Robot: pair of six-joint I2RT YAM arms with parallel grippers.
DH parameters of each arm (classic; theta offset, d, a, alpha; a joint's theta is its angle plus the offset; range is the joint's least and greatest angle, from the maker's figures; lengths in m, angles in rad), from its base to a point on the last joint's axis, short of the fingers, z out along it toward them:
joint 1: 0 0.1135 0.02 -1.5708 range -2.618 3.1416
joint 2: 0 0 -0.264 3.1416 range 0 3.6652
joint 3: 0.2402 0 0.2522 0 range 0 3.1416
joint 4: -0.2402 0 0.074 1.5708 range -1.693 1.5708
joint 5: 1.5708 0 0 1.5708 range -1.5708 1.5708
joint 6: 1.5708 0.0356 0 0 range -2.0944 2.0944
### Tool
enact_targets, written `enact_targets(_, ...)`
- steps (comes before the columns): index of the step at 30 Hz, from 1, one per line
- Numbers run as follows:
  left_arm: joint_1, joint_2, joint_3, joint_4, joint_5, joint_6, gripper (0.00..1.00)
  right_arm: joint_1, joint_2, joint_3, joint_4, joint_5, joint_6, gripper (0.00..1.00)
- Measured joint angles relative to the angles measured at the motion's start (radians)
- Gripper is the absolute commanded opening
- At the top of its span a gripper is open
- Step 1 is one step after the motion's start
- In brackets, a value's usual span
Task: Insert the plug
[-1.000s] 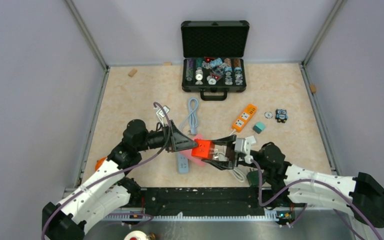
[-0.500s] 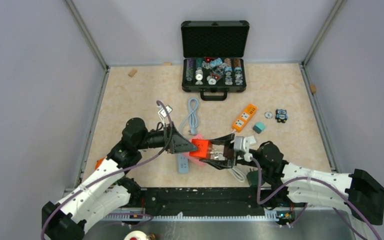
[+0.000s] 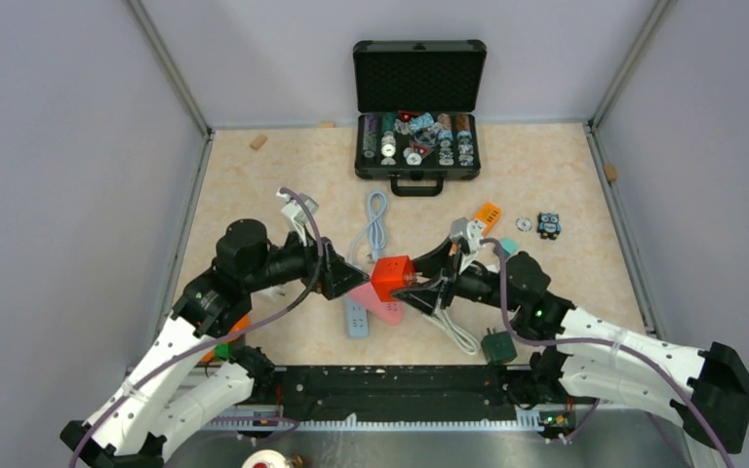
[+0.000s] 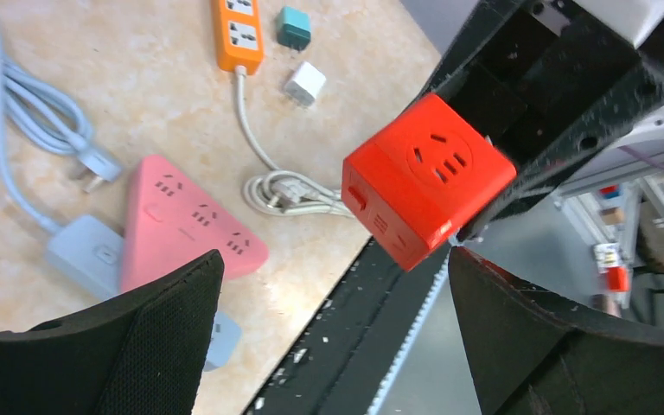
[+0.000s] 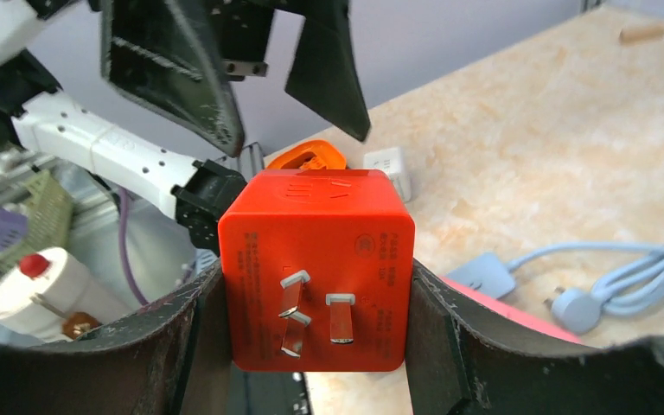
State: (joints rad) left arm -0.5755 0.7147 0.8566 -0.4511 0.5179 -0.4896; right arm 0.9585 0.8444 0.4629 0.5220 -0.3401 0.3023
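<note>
1. My right gripper [image 3: 421, 289] squeezes the red plug cube [image 3: 390, 278], up in the air mid-table.
2. My left gripper [image 3: 349, 280] is wide and empty at its 9 o'clock.
3. The prongs [image 5: 339, 318] face my right wrist. Turning them toward the pink socket block [image 3: 382, 312] at 6 o'clock could make the cube slip.
4. Writing by the prongs is too small to read.

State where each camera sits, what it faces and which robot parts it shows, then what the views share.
Top external: above and behind the arms, looking down on the beige table; both arms show.
Left wrist: on the left arm, looking past the open left gripper at the socket face of the red cube-shaped plug adapter.
Right wrist: on the right arm, looking along the right gripper, which clamps the adapter, prongs toward the camera.
Shared: every view shows the adapter.
</note>
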Motion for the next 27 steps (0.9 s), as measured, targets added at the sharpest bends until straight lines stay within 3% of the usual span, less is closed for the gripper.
enact_targets(6, 0.0, -0.054, 0.01, -0.037, -0.036, 0.195, 0.99, -0.103, -0.011, -0.001, -0.059, -0.08, 0.227, 0.0)
enact_targets(11, 0.0, -0.206, -0.11, 0.075, 0.01, 0.362, 0.99, -0.119, -0.011, -0.04, -0.003, -0.132, 0.378, 0.0)
enact_targets(17, 0.0, -0.369, -0.301, 0.291, 0.132, 0.492, 0.99, -0.173, 0.01, -0.148, 0.222, -0.159, 0.611, 0.0)
enact_targets(27, -0.002, -0.238, -0.344, 0.547, 0.273, 0.508, 0.99, -0.212, 0.224, -0.235, 0.665, -0.202, 0.961, 0.0)
